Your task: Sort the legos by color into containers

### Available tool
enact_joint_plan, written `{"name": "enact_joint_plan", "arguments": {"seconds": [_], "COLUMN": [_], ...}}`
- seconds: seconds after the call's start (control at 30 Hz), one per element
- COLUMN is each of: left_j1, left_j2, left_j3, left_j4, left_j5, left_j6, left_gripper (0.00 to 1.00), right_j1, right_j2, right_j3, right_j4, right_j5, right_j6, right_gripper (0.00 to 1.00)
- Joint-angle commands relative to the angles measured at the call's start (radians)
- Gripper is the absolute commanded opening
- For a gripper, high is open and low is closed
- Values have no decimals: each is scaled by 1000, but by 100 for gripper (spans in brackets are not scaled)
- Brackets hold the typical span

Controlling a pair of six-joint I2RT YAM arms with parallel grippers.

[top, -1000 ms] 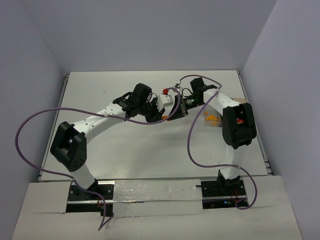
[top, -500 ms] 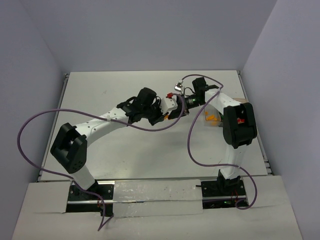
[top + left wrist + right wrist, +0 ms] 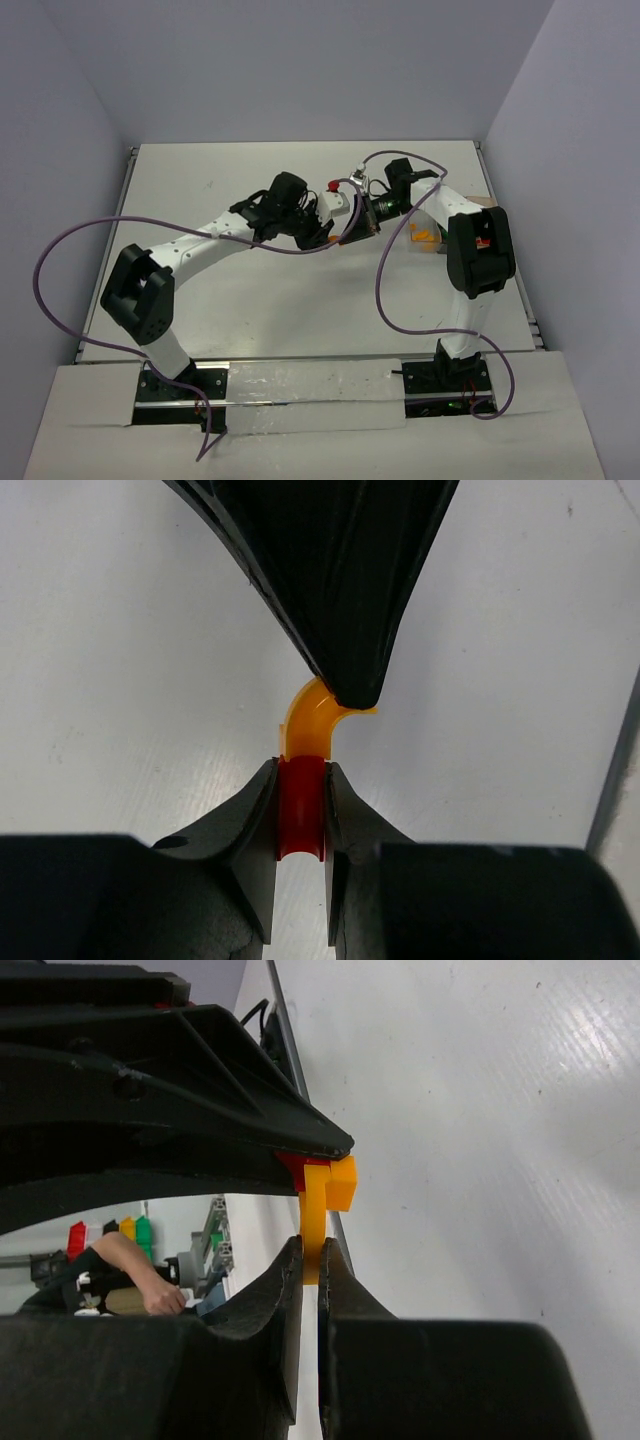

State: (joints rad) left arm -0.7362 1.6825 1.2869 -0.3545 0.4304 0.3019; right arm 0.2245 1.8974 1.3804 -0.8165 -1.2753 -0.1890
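Observation:
My two grippers meet tip to tip above the middle of the table. My left gripper is shut on a red lego. An orange-yellow lego is attached to the red one. My right gripper is shut on that orange-yellow lego, with the red lego just beyond it. In the top view the left gripper and right gripper touch. The containers sit under my right arm, mostly hidden, with orange-yellow legos inside one bin.
A small red knob caps the left wrist. A purple cable loops from the right arm over the table. The table's metal edge runs along the right of the left wrist view.
Both grippers stay closed on the joined bricks. The left wrist shifted slightly right, then back left, and the right wrist followed.

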Motion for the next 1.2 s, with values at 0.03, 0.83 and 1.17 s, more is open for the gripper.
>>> {"name": "enact_joint_plan", "arguments": {"seconds": [0.03,0.83,1.17], "left_j1": [9,-53,39], "left_j2": [13,-58,-67], "left_j3": [12,-59,-94], "left_j4": [-14,85,59], "left_j5": [99,-302,-85], "left_j6": [-81,3,-76], "left_gripper": [0,0,0], "right_j1": [15,-1,-93], "right_j2": [-57,-45,-57], "right_j3": [48,-43,-10], "right_j4": [-132,140,97], "right_j5": [-144,52,132], "right_j6": [-123,232,202], "right_gripper": [0,0,0]}}
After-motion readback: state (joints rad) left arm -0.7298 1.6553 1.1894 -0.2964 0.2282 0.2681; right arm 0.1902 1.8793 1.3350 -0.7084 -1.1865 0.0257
